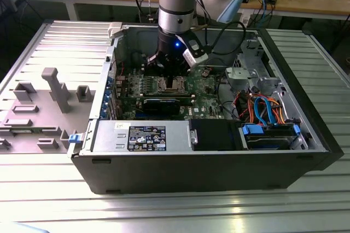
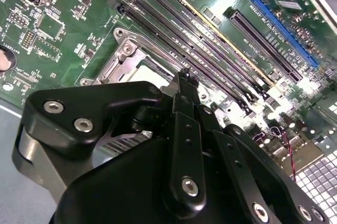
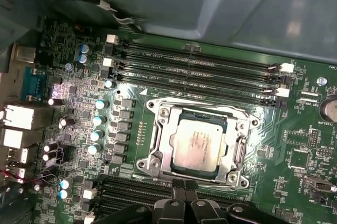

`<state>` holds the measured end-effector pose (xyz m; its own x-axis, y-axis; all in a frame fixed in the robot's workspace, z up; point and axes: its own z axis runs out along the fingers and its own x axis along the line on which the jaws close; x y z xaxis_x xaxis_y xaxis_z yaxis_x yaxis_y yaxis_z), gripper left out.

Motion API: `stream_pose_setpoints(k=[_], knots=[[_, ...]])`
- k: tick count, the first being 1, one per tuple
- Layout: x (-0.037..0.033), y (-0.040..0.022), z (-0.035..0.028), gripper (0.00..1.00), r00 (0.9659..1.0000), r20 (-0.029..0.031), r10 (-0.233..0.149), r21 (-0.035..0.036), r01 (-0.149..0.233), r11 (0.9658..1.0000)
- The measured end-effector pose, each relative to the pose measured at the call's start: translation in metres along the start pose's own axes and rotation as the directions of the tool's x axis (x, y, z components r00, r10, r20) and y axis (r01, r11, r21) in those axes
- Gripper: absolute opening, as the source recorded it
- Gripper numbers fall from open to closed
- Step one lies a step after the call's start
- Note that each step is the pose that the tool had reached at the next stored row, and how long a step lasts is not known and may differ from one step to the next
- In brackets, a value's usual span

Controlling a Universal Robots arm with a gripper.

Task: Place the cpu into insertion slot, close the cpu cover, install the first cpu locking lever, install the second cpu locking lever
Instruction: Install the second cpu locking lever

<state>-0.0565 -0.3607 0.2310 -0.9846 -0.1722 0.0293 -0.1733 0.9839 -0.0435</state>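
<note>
Over the socket [image 3: 197, 142] near the case's back wall, my hand [image 3: 184, 186] hangs shut and empty. Cpu [image 3: 199, 142] sits in its slot, cover [image 3: 238, 153] down around it (framing the chip); whether either lever is latched, I cannot tell.

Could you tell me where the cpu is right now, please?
In the first wrist view the cpu sits in the insertion slot, framed by the cpu cover, beside the memory slots.
</note>
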Motion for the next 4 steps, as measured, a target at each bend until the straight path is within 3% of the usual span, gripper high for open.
stream_pose_setpoints(k=[2,4], knots=[[0.0000,0.0000,0.0000,0.11,1.0000,-0.0005,0.000,0.0025,0.000,1.0000],[0.0000,0.0000,0.0000,0.11,1.0000,-0.0018,0.000,0.0105,0.000,0.9999]])
